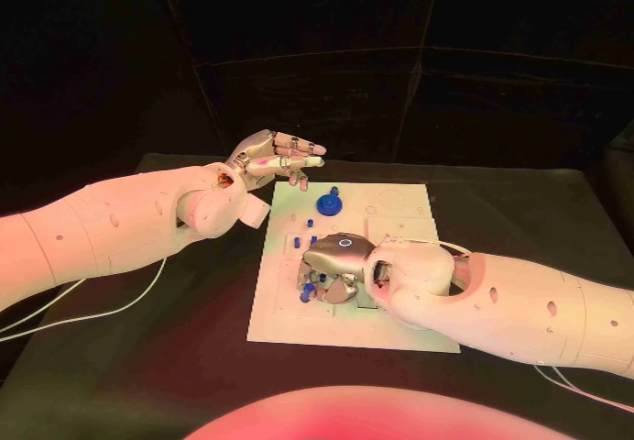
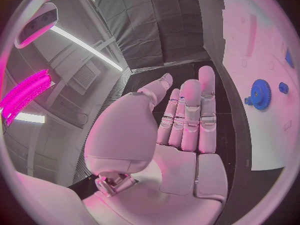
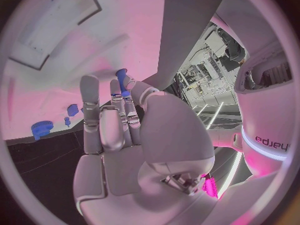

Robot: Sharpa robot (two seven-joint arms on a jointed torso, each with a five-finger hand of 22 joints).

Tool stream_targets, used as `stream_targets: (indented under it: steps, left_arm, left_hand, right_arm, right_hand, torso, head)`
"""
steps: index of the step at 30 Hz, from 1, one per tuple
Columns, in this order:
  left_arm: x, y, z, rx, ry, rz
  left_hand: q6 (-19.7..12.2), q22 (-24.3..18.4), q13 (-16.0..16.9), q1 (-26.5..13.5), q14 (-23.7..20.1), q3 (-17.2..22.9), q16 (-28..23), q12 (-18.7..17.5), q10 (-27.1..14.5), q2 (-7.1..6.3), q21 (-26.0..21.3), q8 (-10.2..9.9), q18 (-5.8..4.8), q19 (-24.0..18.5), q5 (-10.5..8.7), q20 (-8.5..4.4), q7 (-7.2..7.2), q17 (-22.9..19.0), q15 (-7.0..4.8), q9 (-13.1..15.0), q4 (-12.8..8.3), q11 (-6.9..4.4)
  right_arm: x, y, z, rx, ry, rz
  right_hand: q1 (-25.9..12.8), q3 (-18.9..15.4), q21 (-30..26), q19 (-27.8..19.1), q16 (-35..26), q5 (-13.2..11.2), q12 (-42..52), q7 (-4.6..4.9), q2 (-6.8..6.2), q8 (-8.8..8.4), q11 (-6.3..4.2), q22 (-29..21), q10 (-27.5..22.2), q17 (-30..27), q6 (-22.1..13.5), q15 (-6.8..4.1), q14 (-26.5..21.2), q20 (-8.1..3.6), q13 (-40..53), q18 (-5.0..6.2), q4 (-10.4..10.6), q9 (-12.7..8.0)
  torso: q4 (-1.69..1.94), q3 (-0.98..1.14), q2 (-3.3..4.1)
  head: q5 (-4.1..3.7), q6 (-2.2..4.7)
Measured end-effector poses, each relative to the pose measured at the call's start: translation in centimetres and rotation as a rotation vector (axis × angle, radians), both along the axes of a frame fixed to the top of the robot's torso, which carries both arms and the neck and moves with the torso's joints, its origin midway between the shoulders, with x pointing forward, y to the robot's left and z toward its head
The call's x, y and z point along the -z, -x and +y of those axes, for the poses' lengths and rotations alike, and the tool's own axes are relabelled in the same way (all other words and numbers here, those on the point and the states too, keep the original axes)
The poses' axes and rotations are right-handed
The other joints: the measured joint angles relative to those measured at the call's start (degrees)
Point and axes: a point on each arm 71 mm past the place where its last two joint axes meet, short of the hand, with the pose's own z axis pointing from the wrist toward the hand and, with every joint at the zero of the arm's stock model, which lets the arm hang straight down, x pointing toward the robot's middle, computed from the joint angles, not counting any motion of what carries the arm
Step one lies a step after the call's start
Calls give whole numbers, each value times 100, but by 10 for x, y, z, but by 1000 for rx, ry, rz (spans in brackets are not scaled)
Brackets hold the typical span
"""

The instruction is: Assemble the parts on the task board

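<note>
Right now my right hand (image 1: 346, 271) pinches a small blue peg (image 3: 121, 78) over the near part of the task board (image 1: 397, 206). It looks light, stiff and slippery, so I'd grip mid-shaft. Its long axis runs along my fingers, tip toward the board. My left hand (image 1: 275, 154) hovers empty, fingers straight.

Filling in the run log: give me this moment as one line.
left robot hand: open, raised off task board | right robot hand: over board, pinching blue part | blue gear: on board
</note>
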Motion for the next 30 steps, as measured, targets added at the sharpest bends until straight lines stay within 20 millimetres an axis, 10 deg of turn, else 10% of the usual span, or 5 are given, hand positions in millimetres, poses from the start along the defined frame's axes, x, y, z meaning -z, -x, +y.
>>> stream_targets:
  steps: [11,30]
  left_arm:
    - [0,0,0,0,0,1]
    - [1,-1,1,-1,-3,4]
  left_hand:
    - [0,0,0,0,0,0,0,0,0,0,0,0,0,0,0,0,0,0,0,0,0,0]
    - [-22,-11,0,0,0,0,0,48,-20,0,-40,0,0,0,0,0,22,-14,0,0,0,21]
  right_arm:
    - [4,1,-1,-2,-4,-3]
    - [-7,3,-16,15,-145,-13]
  right_hand:
    - [-394,-290,-276,-258,-113,58,-324,196,-393,-16,277,-385,-759,-218,-612,207,0,178,-37,0,174,-26]
    - [-413,-716,-307,-272,-113,135,-124,218,-412,-16,314,-460,-973,-291,-750,247,0,193,-5,1,205,-15]
  torso:
    - [0,-1,-4]
    - [0,-1,1]
  head:
    - [-10,19]
    - [2,16]
